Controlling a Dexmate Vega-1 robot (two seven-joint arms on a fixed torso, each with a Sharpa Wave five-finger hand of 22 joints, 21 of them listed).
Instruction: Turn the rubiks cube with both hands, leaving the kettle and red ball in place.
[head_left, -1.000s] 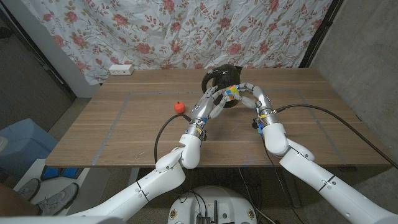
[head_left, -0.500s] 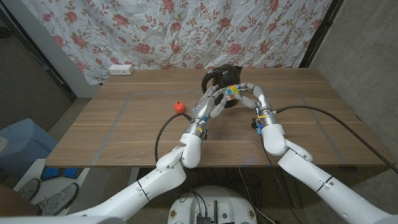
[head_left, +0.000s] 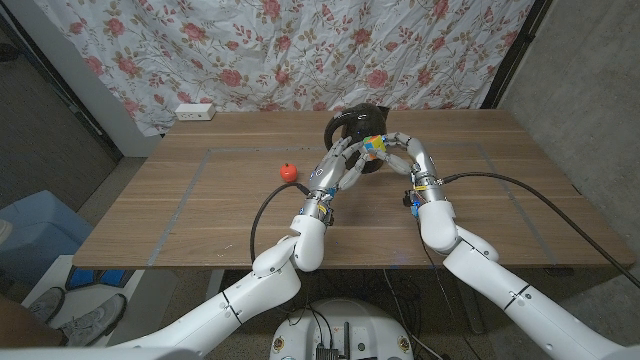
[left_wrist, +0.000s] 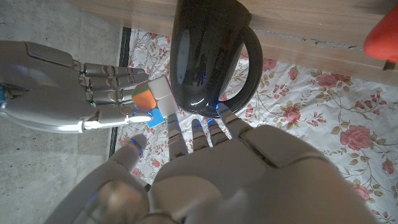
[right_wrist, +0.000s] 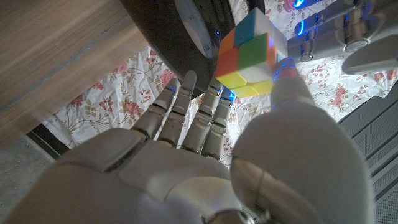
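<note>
The rubiks cube (head_left: 374, 148) hangs well above the table, in front of the black kettle (head_left: 354, 124). My left hand (head_left: 340, 166) reaches up to it from one side, fingertips against the cube (left_wrist: 152, 99). My right hand (head_left: 408, 156) holds it from the other side, thumb on the cube (right_wrist: 249, 53) and fingers behind it. The kettle (left_wrist: 208, 56) stands close behind both hands, and the kettle's dark body (right_wrist: 180, 37) is right next to my right hand's (right_wrist: 186, 168) fingers. The red ball (head_left: 289, 171) lies on the table to the left of my left arm, apart from it.
A white power strip (head_left: 194, 111) lies at the table's (head_left: 220, 220) far left edge, under a floral curtain. Tape lines mark a rectangle on the wood. A blue bin (head_left: 40, 235) stands on the floor off the table's left side.
</note>
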